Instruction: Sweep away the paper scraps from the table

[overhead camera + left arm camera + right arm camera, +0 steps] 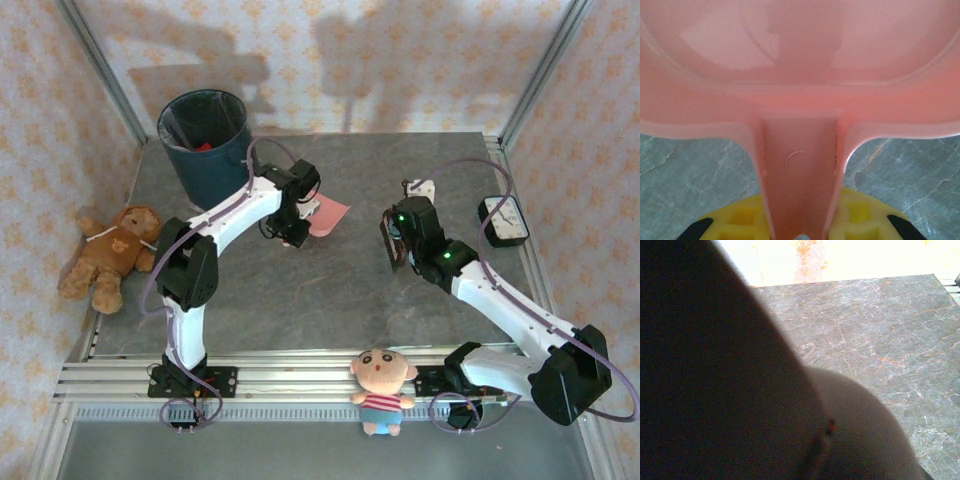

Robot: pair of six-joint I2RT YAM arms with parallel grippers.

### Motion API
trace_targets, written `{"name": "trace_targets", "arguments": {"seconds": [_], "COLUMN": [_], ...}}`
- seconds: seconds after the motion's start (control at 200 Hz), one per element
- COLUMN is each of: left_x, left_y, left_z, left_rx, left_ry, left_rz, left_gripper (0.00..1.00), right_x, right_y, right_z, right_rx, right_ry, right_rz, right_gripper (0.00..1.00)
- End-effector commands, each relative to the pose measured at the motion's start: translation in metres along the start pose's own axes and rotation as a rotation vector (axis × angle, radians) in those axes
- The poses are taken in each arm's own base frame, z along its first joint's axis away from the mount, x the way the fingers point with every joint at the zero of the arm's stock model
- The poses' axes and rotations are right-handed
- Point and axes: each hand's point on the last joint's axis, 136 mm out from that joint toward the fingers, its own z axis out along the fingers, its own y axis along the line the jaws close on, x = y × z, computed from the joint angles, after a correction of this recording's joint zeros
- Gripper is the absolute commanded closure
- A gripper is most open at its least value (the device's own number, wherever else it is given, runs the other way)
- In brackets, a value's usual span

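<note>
I saw left end effector (800, 227) grasping pink dustpan (800, 65) handle; right end effector (398, 245) clenched; leverage could twist dustpan loose.

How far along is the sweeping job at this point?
Nearly done, it seems: the table looks swept where it is visible, and red bits, seemingly the paper scraps, lie in the bin. In hand: the left gripper is shut on the pink dustpan, whose pan looks empty; the right gripper is shut, apparently on a dark tool. Left: probably only putting the tools down, though spots under the arms can't be checked.
</note>
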Motion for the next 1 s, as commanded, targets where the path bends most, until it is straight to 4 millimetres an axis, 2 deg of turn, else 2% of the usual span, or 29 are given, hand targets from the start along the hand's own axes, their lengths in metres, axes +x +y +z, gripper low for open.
{"name": "trace_targets", "arguments": {"seconds": [0.0,0.14,0.495,0.841,0.996], "left_x": [0.004,0.006,0.004,0.008,0.01], "left_y": [-0.007,-0.011,-0.018,-0.012,-0.014], "left_z": [0.012,0.027,0.048,0.063,0.063], "left_rx": [0.019,0.029,0.058,0.029,0.039], "left_ry": [0.042,0.084,0.126,0.164,0.16], "left_rz": [0.032,0.044,0.058,0.056,0.069], "left_gripper": [1.0,1.0,1.0,1.0,0.88], "right_x": [-0.009,-0.009,-0.007,-0.007,-0.007], "right_y": [-0.01,-0.01,-0.01,-0.01,-0.01], "right_z": [-0.007,-0.007,-0.006,-0.006,-0.006], "right_rx": [0.035,0.034,0.034,0.033,0.033], "right_ry": [-0.04,-0.039,-0.031,-0.031,-0.03], "right_rz": [0.019,0.021,0.017,0.017,0.018], "right_gripper": [1.0,1.0,1.0,1.0,1.0]}}
